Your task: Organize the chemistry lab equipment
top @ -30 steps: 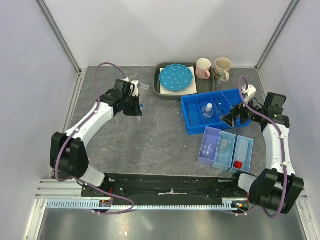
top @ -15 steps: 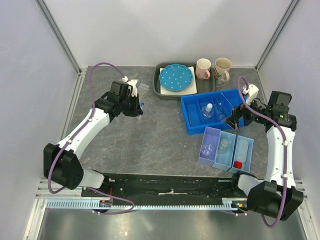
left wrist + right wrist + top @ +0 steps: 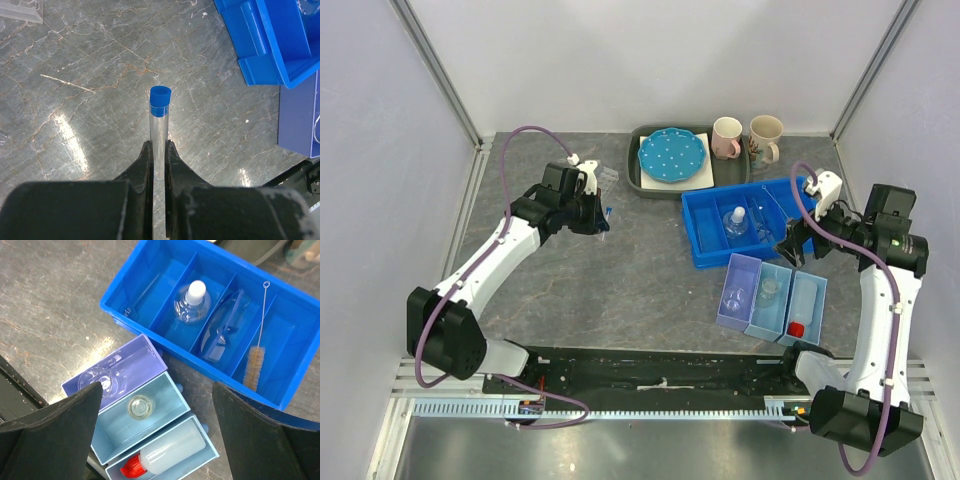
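1. The left gripper (image 3: 159, 150) is pinched almost closed on a blue-capped tube (image 3: 160, 120). The tube is slim, clear and straight. It sticks out forward from between the fingertips with its blue cap at the far end, above the grey marbled table (image 3: 75, 125).
2. A clear test-tube rack (image 3: 607, 176) lies just beyond the left gripper, showing at the far left corner of its wrist view.
3. A blue divided tray (image 3: 115, 307) lies ahead of the right gripper (image 3: 156, 387). From left to right its compartments hold:
   - a thin rod (image 3: 145, 292);
   - a small clear flask (image 3: 192, 302) with a white stopper;
   - a pair of clear safety glasses;
   - a tube brush (image 3: 256, 360) with pale bristles and a thin wire handle.
4. Three small bins sit side by side directly below the right gripper, between its fingers.
   - The lavender bin (image 3: 145, 352) holds a clear flask on its side.
   - The middle bin (image 3: 160, 390) holds a small glass flask seen from above.
   - The nearest bin (image 3: 207, 452) holds a red-capped bottle (image 3: 165, 455) lying flat.
5. The right gripper is spread wide and holds nothing.
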Motion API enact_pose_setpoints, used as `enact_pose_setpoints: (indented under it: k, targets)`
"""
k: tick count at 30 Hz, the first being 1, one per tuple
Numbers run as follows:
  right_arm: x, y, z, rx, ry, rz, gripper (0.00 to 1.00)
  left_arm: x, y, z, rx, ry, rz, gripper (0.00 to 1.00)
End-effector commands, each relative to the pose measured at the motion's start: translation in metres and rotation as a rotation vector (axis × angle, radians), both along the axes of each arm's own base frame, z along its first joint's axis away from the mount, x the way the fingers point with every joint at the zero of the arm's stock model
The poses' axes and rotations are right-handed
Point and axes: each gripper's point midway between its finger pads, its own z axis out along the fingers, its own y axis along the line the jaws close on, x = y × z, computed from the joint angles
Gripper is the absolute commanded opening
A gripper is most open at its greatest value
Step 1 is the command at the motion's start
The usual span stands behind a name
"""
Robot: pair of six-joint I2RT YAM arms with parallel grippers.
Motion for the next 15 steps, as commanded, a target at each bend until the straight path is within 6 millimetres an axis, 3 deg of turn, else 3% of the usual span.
enact_pose_setpoints:
  k: [1,15]
  targets:
    - [-0.007,0.013,0.03,0.062,-0.043,0.032,0.98,0.001,-0.006,0.023,-0.023,-0.101,-0.042,0.02]
    - [-0.024,0.011,0.039,0.038,-0.057,0.013,0.98,-0.006,-0.012,0.035,-0.018,-0.152,-0.078,0.02]
